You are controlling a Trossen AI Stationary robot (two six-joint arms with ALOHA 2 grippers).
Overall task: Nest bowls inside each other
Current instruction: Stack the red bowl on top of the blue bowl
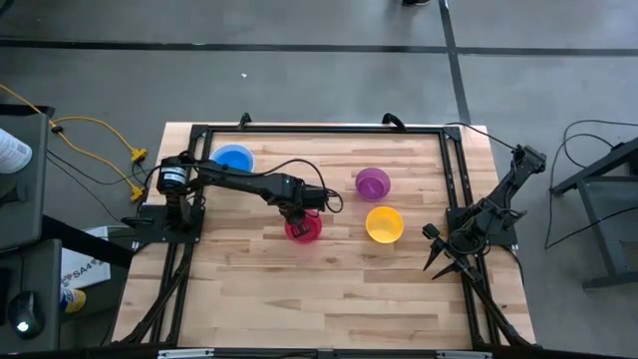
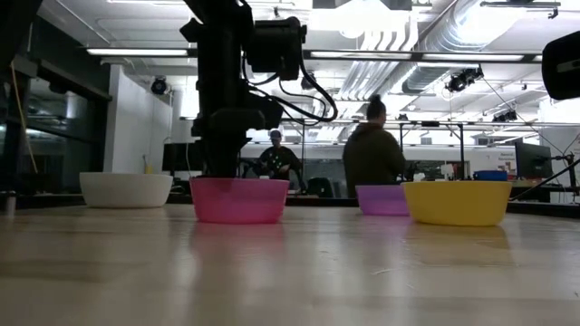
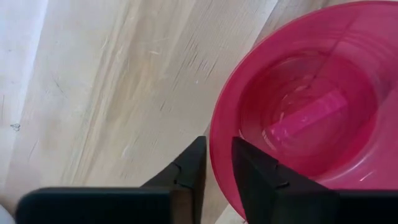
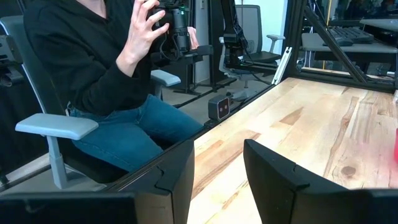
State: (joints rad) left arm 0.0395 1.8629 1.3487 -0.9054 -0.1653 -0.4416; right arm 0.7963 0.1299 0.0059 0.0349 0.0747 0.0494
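The red bowl (image 1: 304, 229) rests on its base on the table's middle, with my left gripper (image 1: 298, 215) coming down on its left rim and closing on it. To the right, the purple bowl (image 1: 372, 182) and the yellow bowl (image 1: 384, 224) stand apart on their bases. At the far left the blue bowl (image 1: 231, 158) sits inside the white bowl (image 2: 126, 189). My right gripper (image 4: 217, 180) waits open and level at the table's right edge, nothing between its fingers. My left gripper straddles the red bowl's rim (image 3: 219, 163) on its left side. One finger (image 3: 258, 171) is inside the bowl and the other finger (image 3: 189, 171) is outside the wall. The fingers come steeply from above, pointing down. The bowl stands upright with its base (image 2: 238, 220) on the table.
A black frame rail (image 1: 319, 130) runs round the tabletop. A person sits on a chair (image 4: 112, 74) beyond the table's near edge, and more people (image 2: 373, 154) show in the room behind. Bare wood lies along the table's near half.
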